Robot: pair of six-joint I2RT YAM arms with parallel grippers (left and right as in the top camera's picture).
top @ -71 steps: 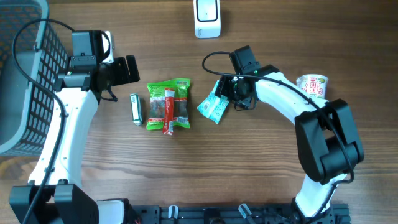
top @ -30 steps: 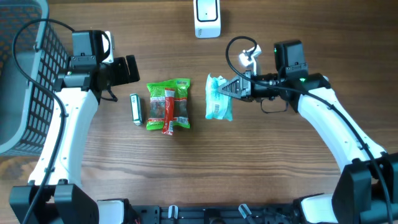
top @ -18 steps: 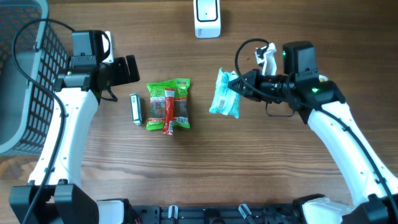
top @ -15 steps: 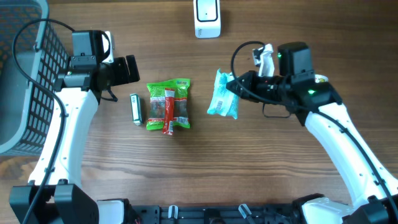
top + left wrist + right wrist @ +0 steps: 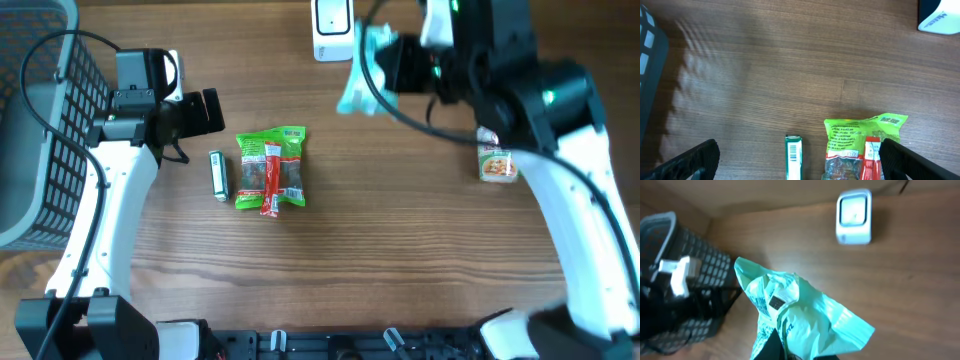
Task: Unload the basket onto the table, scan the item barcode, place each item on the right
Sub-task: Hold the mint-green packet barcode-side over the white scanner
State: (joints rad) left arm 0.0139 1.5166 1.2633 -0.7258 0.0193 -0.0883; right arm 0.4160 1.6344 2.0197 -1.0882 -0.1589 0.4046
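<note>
Above the wooden table [image 5: 400, 260], the teal packet [image 5: 358, 70] is pinched aloft by the right tool [image 5: 392, 62] near the scanner [image 5: 332, 25]; the left tool [image 5: 205, 110] is held spread. The barcode could be missed if hidden by crumpled film.

On my table [image 5: 400, 260] the basket [image 5: 30, 150] sits at the far left edge, and the left hand [image 5: 212, 112] hangs just to its right. At centre the snack packet [image 5: 270, 168] lies flat, with the slim box [image 5: 218, 175] just beside it on its left, not touching. The scanner [image 5: 331, 30] stands at the far edge, centre. The pouch [image 5: 360, 70] is in the right hand [image 5: 385, 62], raised above the table just right of the scanner. The cup [image 5: 496, 163] sits further right, partly under that arm.
</note>
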